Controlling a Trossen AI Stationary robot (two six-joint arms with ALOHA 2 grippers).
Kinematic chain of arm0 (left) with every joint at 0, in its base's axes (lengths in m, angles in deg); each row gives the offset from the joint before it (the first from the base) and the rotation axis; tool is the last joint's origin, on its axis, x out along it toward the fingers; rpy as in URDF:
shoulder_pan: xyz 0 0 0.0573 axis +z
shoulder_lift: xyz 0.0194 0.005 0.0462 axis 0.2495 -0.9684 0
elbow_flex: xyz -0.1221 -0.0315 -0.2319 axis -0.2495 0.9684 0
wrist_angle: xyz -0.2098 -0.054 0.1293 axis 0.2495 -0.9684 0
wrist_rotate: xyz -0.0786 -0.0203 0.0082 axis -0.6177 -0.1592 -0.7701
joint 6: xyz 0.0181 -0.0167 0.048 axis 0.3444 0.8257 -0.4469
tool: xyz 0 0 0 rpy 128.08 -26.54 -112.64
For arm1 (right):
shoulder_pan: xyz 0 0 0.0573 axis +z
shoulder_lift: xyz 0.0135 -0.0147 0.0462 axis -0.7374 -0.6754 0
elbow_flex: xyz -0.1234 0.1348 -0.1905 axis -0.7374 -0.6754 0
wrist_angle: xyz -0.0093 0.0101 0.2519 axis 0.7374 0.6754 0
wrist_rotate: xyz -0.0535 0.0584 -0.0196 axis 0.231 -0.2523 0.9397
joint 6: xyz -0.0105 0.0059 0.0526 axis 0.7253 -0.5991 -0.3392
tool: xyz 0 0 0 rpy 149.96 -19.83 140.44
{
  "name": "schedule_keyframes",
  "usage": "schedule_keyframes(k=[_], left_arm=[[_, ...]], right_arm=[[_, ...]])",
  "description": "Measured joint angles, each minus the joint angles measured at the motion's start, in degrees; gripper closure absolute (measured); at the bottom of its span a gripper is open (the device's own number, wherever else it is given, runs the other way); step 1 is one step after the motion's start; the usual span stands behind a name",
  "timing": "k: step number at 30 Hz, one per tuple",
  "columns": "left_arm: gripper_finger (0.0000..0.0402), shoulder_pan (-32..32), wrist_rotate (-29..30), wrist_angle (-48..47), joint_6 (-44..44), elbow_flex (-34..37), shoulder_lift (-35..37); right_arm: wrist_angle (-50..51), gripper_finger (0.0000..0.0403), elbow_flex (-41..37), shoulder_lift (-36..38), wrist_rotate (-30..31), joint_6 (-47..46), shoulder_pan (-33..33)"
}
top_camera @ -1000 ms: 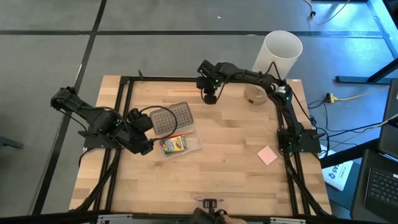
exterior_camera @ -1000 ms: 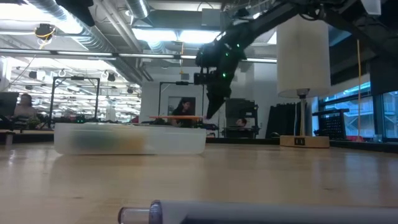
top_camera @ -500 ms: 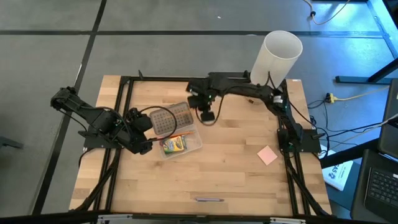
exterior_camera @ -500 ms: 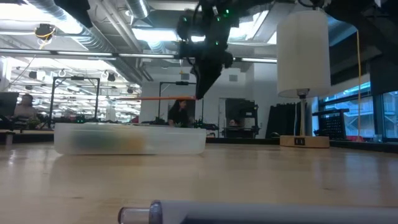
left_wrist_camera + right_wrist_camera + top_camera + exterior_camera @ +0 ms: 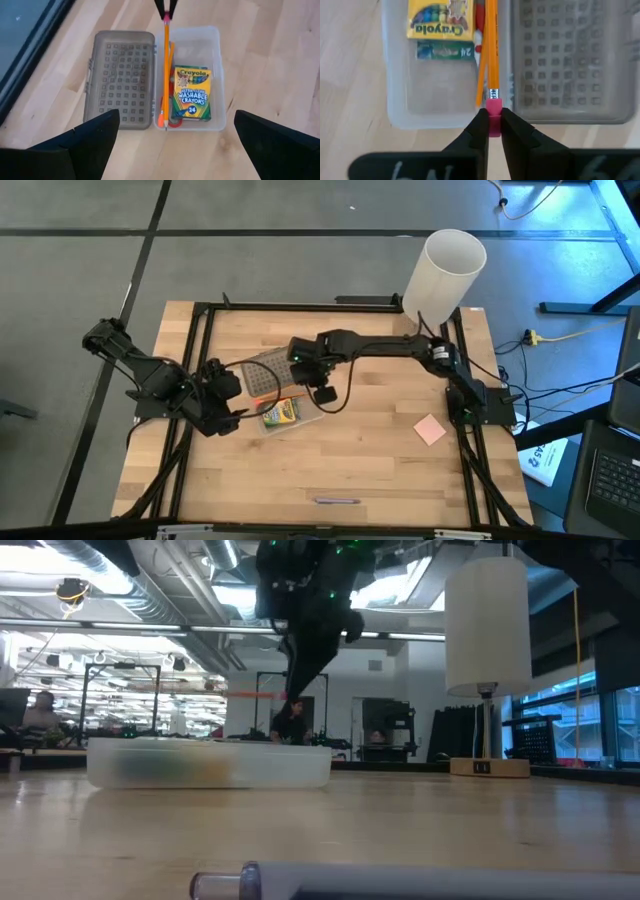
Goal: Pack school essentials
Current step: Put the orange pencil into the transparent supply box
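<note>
My right gripper (image 5: 490,117) is shut on an orange pencil (image 5: 165,70) and hovers over the open clear case (image 5: 300,418). In the low view the pencil (image 5: 258,696) hangs level above the case (image 5: 210,762). Inside the case lie the green-and-yellow crayon box (image 5: 191,95), a second orange pencil (image 5: 481,85) and the red-handled scissors (image 5: 172,123), mostly hidden. The dimpled grey lid (image 5: 120,80) lies flat beside the tray. My left gripper (image 5: 175,145) is open, just off the case's near left side. The pink pad (image 5: 430,429) and grey pen (image 5: 337,501) lie on the table. My right gripper pinches the pencil's pink eraser end (image 5: 493,106) between its two fingertips (image 5: 479,125). The fingers point down from above, and the pencil runs on from them along the case's length. It is lifted clear and held level, over the seam between tray and lid.
A tall white cylinder (image 5: 447,270) stands at the table's far right corner. Black frame rails (image 5: 300,305) run along the table edges. Bare wood lies between the case, the pink pad and the pen at the near edge.
My right gripper has lifted the orange pencil up from near the table's far edge and carried it toward the near left, over the open case. The pencil has stayed level in the hold throughout.
</note>
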Motion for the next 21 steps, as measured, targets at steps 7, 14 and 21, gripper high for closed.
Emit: schedule_keyframes(k=[7, 14, 21], left_arm=[[0.0013, -0.4, 1.2, 0.0, 0.0, 0.0, 0.0], [0.0013, -0.4, 1.2, 0.0, 0.0, 0.0, 0.0], [0.0013, -0.4, 1.2, 0.0, 0.0, 0.0, 0.0]], right_arm=[[-0.9, 0.0362, 0.0, -1.6, 2.6, -0.9, -0.1], [-1.4, 0.0362, 0.0, -2.0, 2.9, -1.9, -0.1], [-0.5, 0.0362, 0.0, -4.0, 3.3, -2.2, -0.1]])
